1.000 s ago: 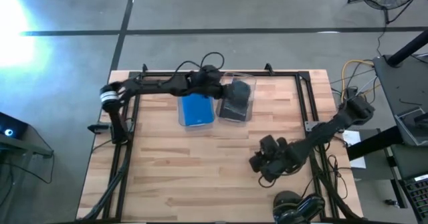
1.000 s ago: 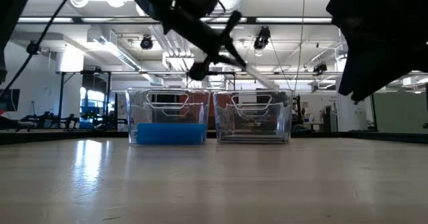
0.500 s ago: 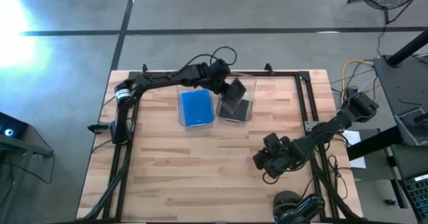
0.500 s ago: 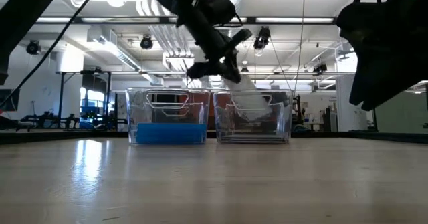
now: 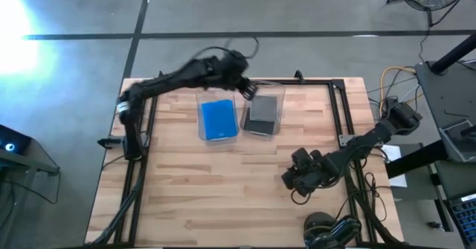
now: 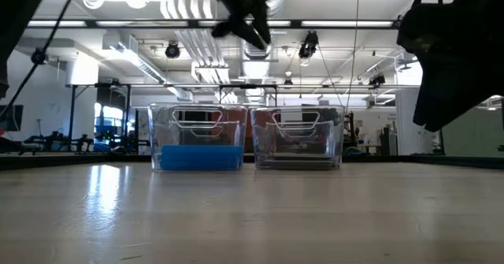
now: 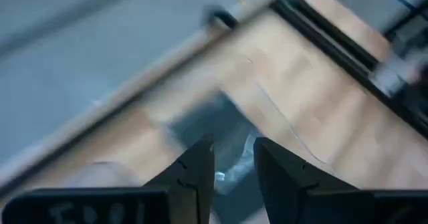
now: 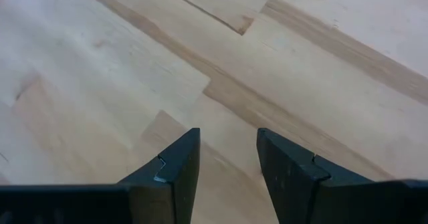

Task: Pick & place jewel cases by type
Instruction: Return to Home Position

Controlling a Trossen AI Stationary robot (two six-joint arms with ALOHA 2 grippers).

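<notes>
Two clear trays stand side by side near the table's far edge. The left tray (image 5: pixel 201 130) holds the blue jewel cases (image 5: pixel 219 120), which lie flat on its floor (image 6: pixel 201 157). The right tray (image 5: pixel 280 100) holds the dark jewel cases (image 5: pixel 261 115), lying flat; how many are stacked in each, I cannot tell. My left gripper (image 5: pixel 248 91) hangs open and empty high over the right tray's far left corner (image 6: pixel 253 20), (image 7: pixel 233 144). My right gripper (image 5: pixel 295 179) waits open above bare wood near the table's right near part (image 8: pixel 227 138).
A black metal frame (image 5: pixel 338 108) runs along the table's far, left and right edges. Bare wood (image 5: pixel 216 189) stretches between the trays and the near edge. Cables (image 5: pixel 394 78) and stands lie off the table's right side.
My left gripper carried a dark case over the right tray, tipped it down into the tray, let go, then rose and drew back toward the far edge. The dark case now lies flat in the right tray. My right gripper stayed near its place.
</notes>
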